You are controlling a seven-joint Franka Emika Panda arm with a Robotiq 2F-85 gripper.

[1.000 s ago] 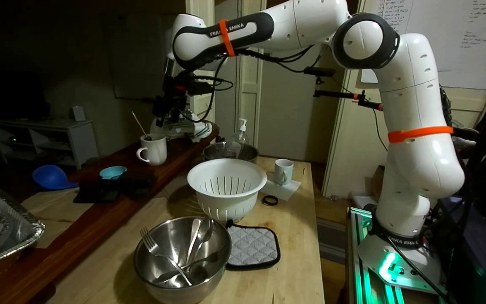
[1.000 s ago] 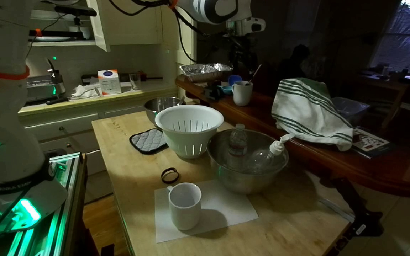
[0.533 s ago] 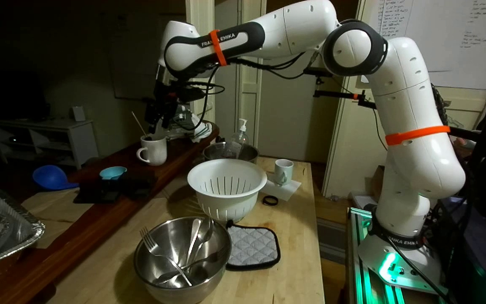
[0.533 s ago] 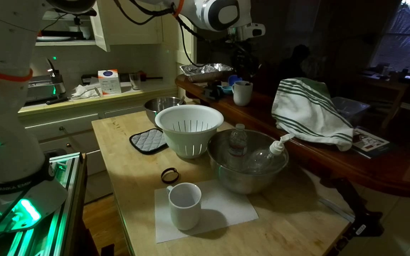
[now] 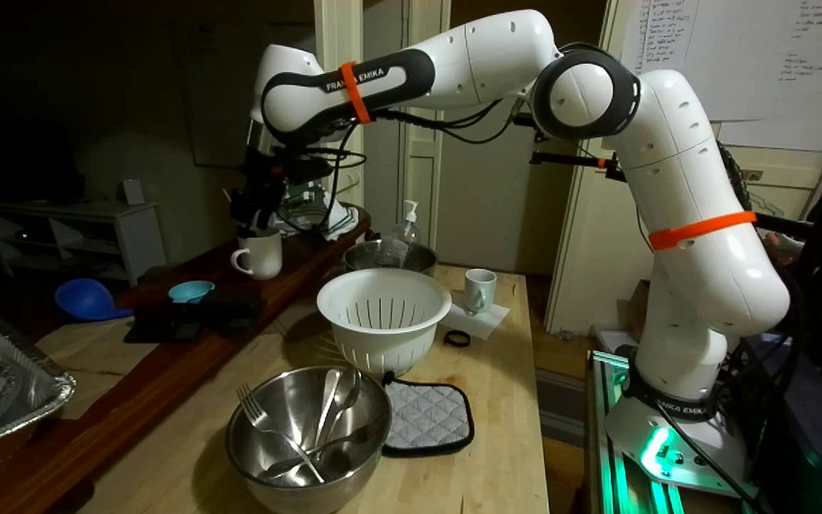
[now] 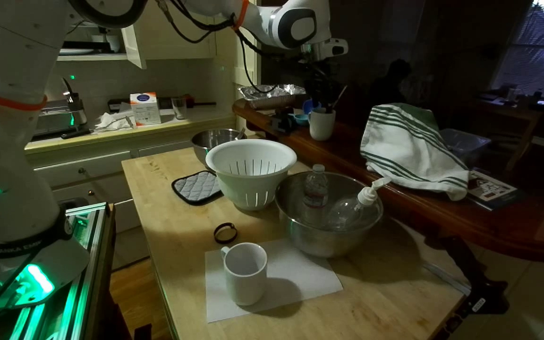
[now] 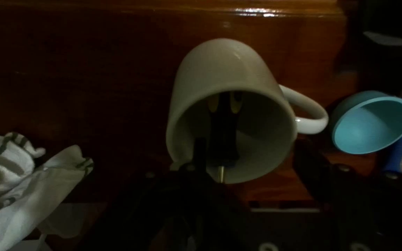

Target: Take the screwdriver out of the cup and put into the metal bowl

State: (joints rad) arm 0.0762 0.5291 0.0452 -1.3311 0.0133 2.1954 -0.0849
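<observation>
The white cup (image 5: 262, 255) stands upright on the dark wooden counter. It also shows in an exterior view (image 6: 322, 125) and in the wrist view (image 7: 222, 66). The screwdriver (image 7: 223, 139) stands in it, dark handle with yellow marks down, metal shaft (image 6: 340, 96) up and leaning. My gripper (image 7: 250, 143) is open at the cup's mouth, also seen in both exterior views (image 5: 254, 223) (image 6: 323, 97). The screwdriver is between the fingers, close to the left one in the wrist view; the gripper hides part of its shaft. A metal bowl (image 5: 307, 489) holding forks and spoons stands on the table.
A second steel bowl (image 6: 328, 243) holds bottles. A white colander (image 5: 382, 335) stands between the bowls. Another white mug (image 6: 246, 278) stands on paper. A teal measuring cup (image 7: 366, 125) is near the cup's handle, and a striped towel (image 6: 409, 146) lies on the counter.
My gripper has moved down and toward the cup, from above and beside it to its mouth. The cup, screwdriver and bowls look unmoved.
</observation>
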